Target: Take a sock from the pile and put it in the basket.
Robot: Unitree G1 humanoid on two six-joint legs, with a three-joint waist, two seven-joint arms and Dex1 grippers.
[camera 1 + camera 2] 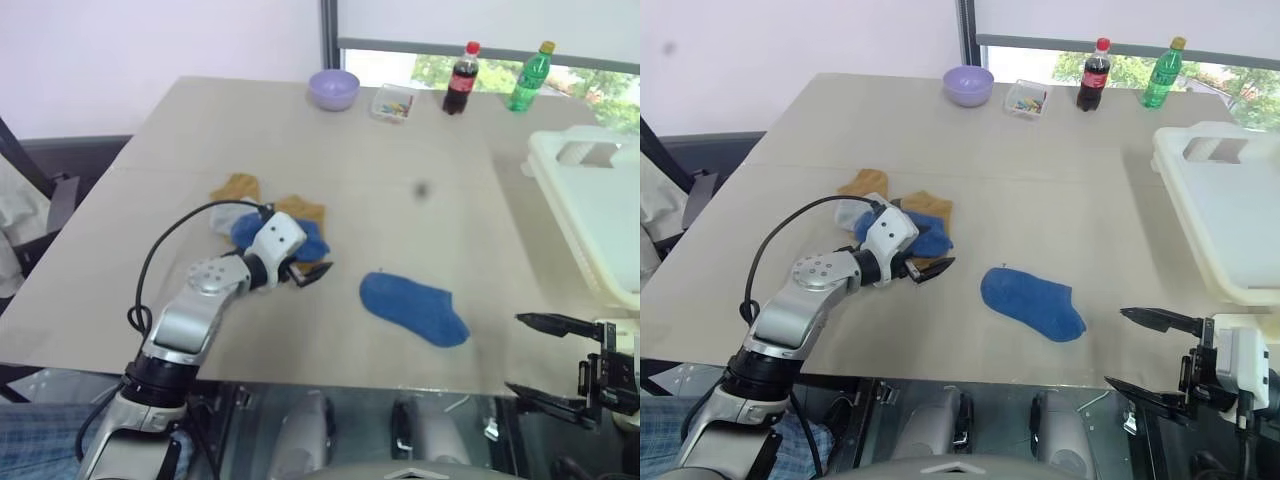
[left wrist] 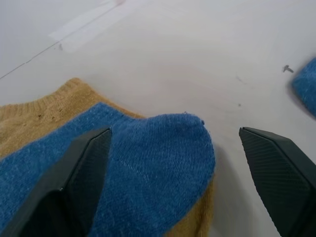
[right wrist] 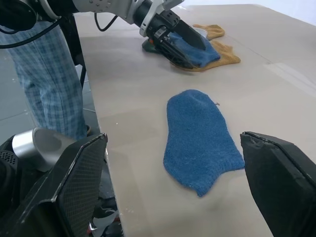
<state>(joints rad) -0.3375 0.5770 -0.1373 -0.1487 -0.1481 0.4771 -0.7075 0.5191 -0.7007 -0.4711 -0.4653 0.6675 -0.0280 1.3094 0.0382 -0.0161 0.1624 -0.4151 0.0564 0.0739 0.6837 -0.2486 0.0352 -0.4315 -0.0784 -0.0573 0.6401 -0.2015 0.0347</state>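
Beige and broad, the table (image 1: 420, 130) carries our whole job; the pile of loose blue, mustard and grey ankle socks (image 1: 262, 222) lies near its left side, and one blue knit sock (image 1: 412, 308) lies flat apart from it, mid-table; the large cream-white plastic basket (image 1: 590, 215) stands at the right edge, no sock visible in it. Our left gripper (image 1: 312, 272) sits at the pile, jaws spread over a blue sock (image 2: 148, 163), pinching nothing; our right gripper (image 1: 1150, 352) hovers with jaws spread, empty. We judge no delivery done yet; grasp, carry and drop remain.

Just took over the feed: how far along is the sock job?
Done: one blue sock lies apart from the pile, on the table. In hand: nothing; the left gripper is open at the pile, the right gripper open. Left: no sock visible in the basket.
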